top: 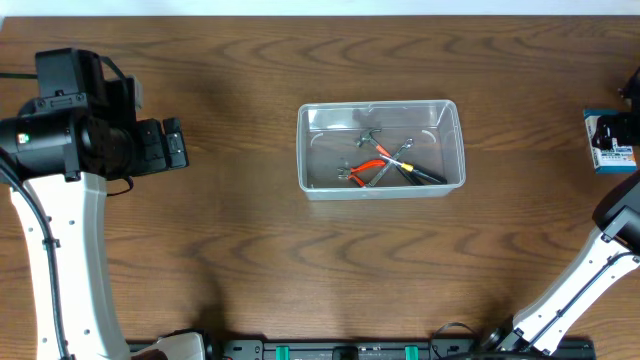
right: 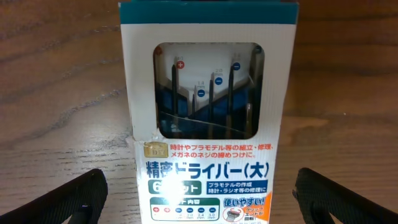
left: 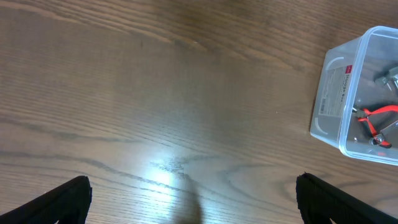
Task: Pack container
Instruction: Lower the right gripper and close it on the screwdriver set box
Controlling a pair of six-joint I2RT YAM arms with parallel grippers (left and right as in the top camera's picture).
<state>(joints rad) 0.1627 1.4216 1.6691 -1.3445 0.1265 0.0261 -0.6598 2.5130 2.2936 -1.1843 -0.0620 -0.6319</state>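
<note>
Container (top: 325,140), one, holds about three tools (top: 385,167); one screwdriver box (right: 208,124); left gripper (left: 193,186), right gripper (right: 200,180): jaws apart.

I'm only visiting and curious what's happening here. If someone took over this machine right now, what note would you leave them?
Left gripper: open, empty, over bare table to the left of the container.
Right gripper: open, poised at the screwdriver box, not closed on it.
Done: orange-handled pliers and a few other small tools lie in the container.
Left: the screwdriver box sits near the table's right edge, outside the container; it probably goes in next.
</note>
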